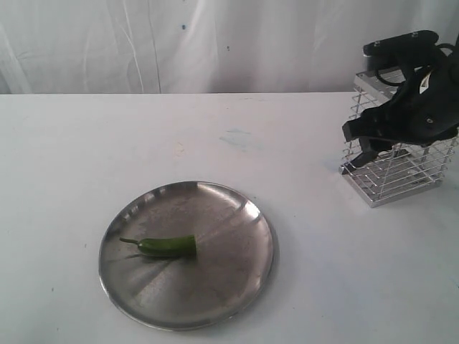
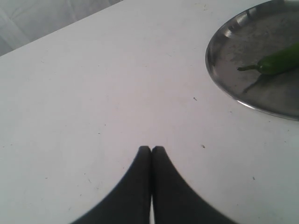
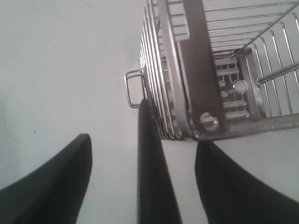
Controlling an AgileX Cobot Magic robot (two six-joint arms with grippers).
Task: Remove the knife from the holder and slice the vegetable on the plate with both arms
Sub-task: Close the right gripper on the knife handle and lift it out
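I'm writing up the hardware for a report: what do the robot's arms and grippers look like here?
The right gripper has matte black fingers that curve and taper to blunt tips. In the exterior view the right arm is a bulky glossy black housing with small screw heads on top. The left gripper shows two smooth black fingers with rounded tips. A black cable loop and a small white marking can be made out on the right arm.

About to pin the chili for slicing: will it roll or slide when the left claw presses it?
Likely both. The chili looks rounded and glossy, so it may roll sideways. It lies loose on the shiny plate, which probably offers little grip. Its thin stem looks too weak to hold.
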